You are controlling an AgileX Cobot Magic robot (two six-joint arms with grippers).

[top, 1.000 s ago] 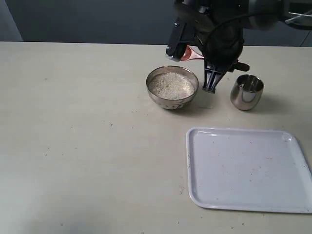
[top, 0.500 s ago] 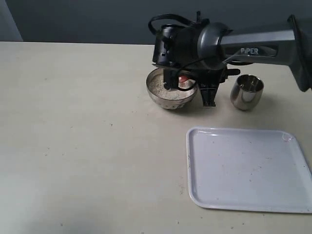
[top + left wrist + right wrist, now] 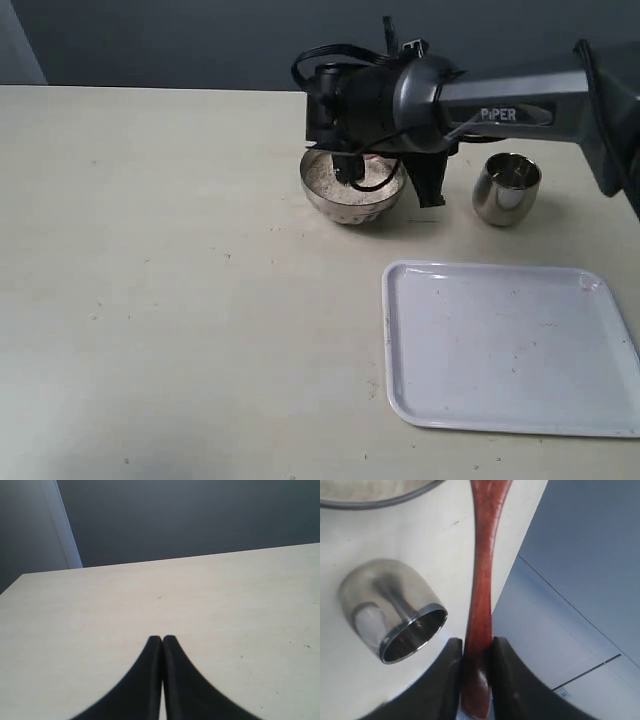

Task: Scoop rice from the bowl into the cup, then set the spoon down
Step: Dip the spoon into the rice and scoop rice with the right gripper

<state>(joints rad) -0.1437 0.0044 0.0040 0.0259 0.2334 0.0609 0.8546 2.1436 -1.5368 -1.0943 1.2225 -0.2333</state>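
Note:
The steel bowl (image 3: 352,205) holds white rice (image 3: 325,180). The steel cup (image 3: 506,187) stands upright to its right. My right arm reaches low across the bowl and hides the back part of it. The right gripper (image 3: 430,188) sits between bowl and cup. In the right wrist view this gripper (image 3: 477,641) is shut on the end of the reddish-brown spoon (image 3: 482,555). The handle runs toward the bowl rim (image 3: 370,502), passing the cup (image 3: 385,600). The spoon's head is hidden. My left gripper (image 3: 162,639) is shut and empty over bare table.
A white tray (image 3: 400,340) lies at the front right, near the table's front edge. The beige table (image 3: 150,250) stretches to the left. A dark wall stands behind the table.
The right arm has come down from above the bowl's far rim onto the bowl. The spoon's pink-red head, visible earlier, is now hidden behind the arm. Bowl, cup and tray are unmoved.

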